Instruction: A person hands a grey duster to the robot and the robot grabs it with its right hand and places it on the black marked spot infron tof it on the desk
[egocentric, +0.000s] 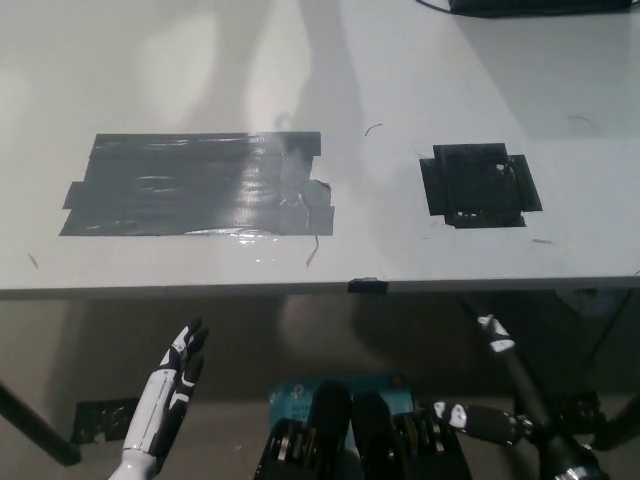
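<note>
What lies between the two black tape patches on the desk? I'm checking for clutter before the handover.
In the head view, only bare grey desk lies between the large tape patch and the small tape patch, apart from a faint curved mark.

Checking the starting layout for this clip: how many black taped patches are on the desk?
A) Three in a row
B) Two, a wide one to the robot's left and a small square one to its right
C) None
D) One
B: a wide tape patch lies on the left part of the desk, and a small square patch lies to the right; no duster is in view.

Probably a lab: white desk (300, 60) with black tape patches (200, 185).
</note>
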